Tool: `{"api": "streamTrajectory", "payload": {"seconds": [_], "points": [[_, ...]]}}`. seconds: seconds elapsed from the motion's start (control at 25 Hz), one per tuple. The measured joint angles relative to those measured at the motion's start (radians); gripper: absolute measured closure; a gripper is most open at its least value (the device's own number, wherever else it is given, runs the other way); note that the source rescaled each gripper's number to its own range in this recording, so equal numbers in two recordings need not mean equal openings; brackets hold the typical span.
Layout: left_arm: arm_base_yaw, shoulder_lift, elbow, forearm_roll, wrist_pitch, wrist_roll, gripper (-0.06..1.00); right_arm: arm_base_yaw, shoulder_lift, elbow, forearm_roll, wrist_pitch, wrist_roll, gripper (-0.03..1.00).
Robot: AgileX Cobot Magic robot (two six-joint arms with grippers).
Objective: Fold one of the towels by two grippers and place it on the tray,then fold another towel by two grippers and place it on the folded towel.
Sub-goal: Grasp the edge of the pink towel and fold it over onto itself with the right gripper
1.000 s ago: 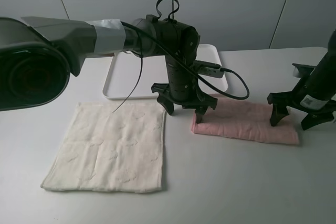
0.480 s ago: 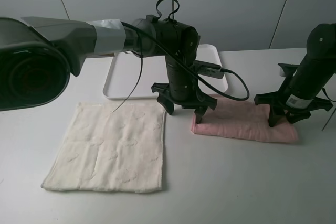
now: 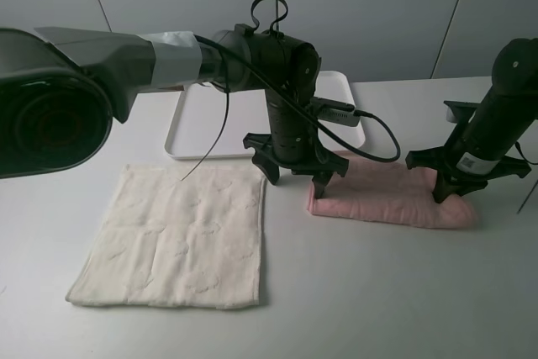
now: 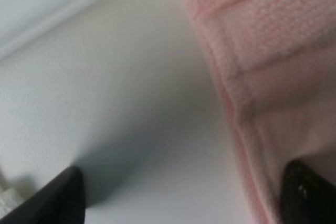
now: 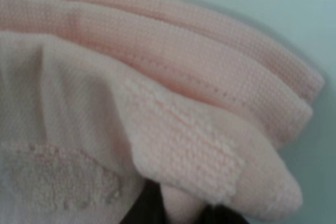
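The pale pink towel point(image 3: 382, 195), folded into a long strip, lies on the table right of centre. My left gripper point(image 3: 294, 176) stands open over its left end. In the left wrist view one fingertip point(image 4: 307, 192) rests at the towel's edge point(image 4: 262, 51) and the other fingertip point(image 4: 58, 195) is on bare table. My right gripper point(image 3: 455, 193) is shut on the strip's right end. The right wrist view shows a fold of pink cloth point(image 5: 173, 129) pinched between its dark fingers point(image 5: 142, 208). The cream towel point(image 3: 181, 237) lies flat at the front left. The white tray point(image 3: 189, 136) sits behind it.
The left arm's cable point(image 3: 370, 132) loops over the tray's right side and the pink towel. The left arm point(image 3: 126, 60) reaches in from the left. A grey wall stands close behind the table.
My right gripper has moved a little to the left and closed on the pink towel's right end, which is now bunched up. The left gripper has stayed still and open.
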Motion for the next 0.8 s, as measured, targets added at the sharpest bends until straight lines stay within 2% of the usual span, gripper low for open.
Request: {"api": "streamTrajectory", "payload": {"seconds": [0.12,0.36,0.48,0.8], "points": [[0.0,0.0,0.0,0.0,0.0,0.004,-0.02,0.0,-0.028,0.011,-0.002,-0.002,-0.002,0.91],[0.0,0.0,0.0,0.0,0.0,0.018,-0.02,0.0,-0.131,0.021,0.014,0.058,-0.02,0.91],[0.0,0.0,0.0,0.0,0.004,0.022,-0.02,-0.002,-0.171,0.022,0.098,0.085,-0.081,0.91],[0.0,0.0,0.0,0.0,0.014,0.028,-0.02,-0.008,-0.185,0.023,0.442,0.125,-0.28,0.91]]}}
